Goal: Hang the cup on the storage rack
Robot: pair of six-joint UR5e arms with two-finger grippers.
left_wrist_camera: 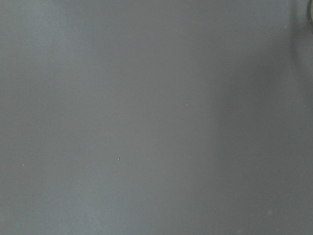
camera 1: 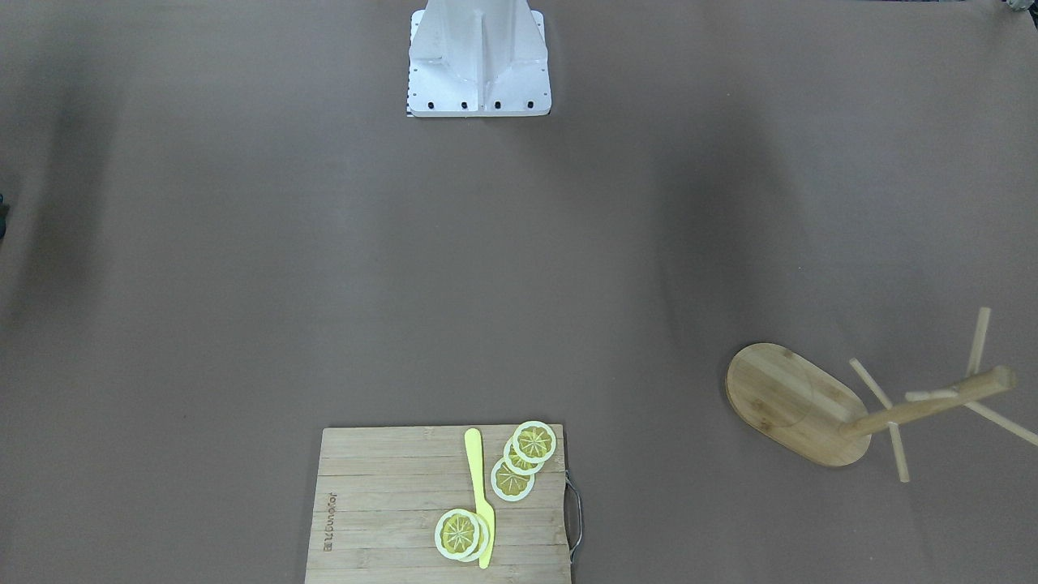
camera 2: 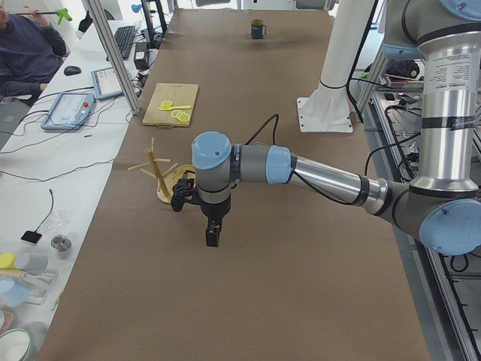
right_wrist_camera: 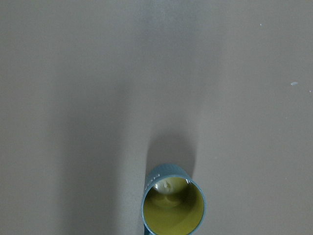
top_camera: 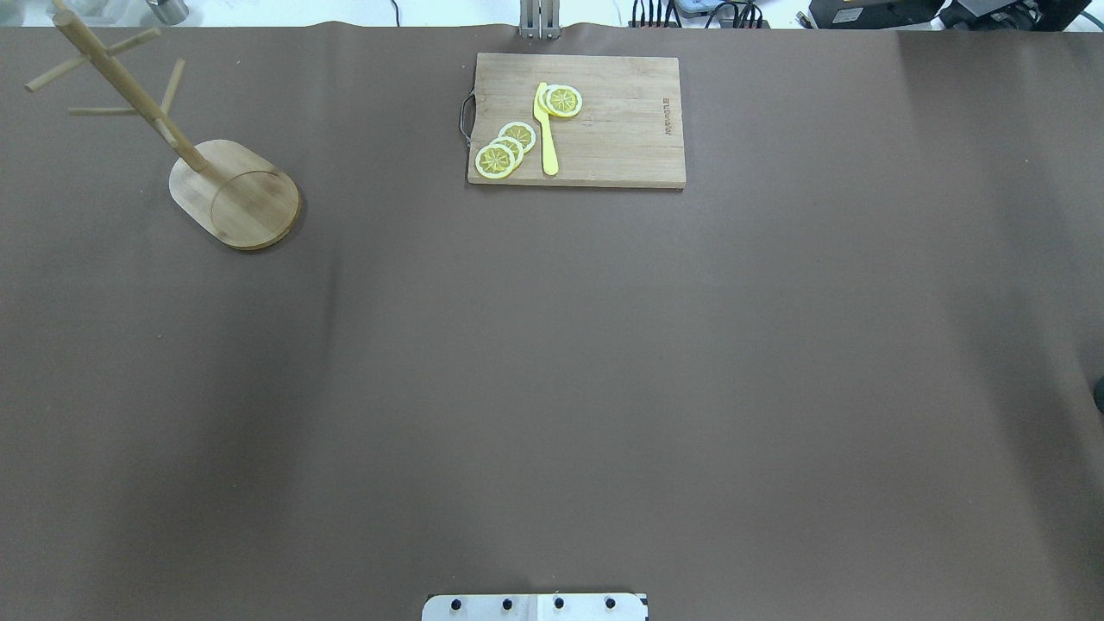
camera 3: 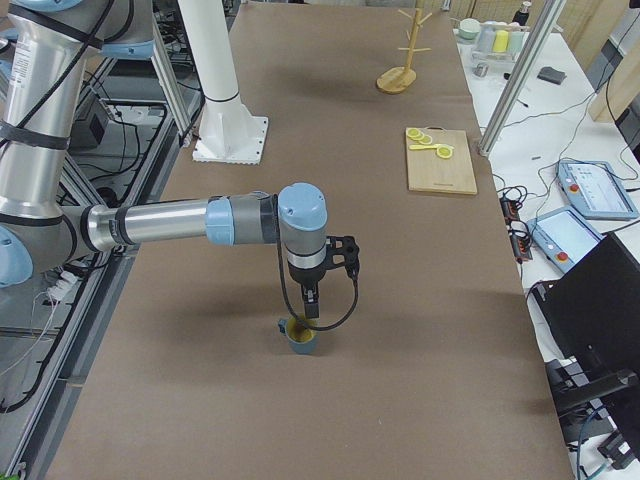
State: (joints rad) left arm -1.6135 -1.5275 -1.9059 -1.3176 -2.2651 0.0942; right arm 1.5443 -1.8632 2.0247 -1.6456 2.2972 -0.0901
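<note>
A: Where is the cup point(camera 3: 300, 337)?
B: Upright on the table point(camera 3: 420, 330), well to one side of the cutting board point(camera 3: 442, 170), right gripper point(camera 3: 311, 303) just above it. The rack point(camera 3: 397, 78) stands well off the board's opposite side.
A: Grippers clenched?
B: Cannot tell for right or left gripper point(camera 2: 213, 237).

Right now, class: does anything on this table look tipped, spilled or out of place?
Nothing stands out. The cup and the storage rack stand upright; lemon slices and a yellow knife lie on the cutting board.
</note>
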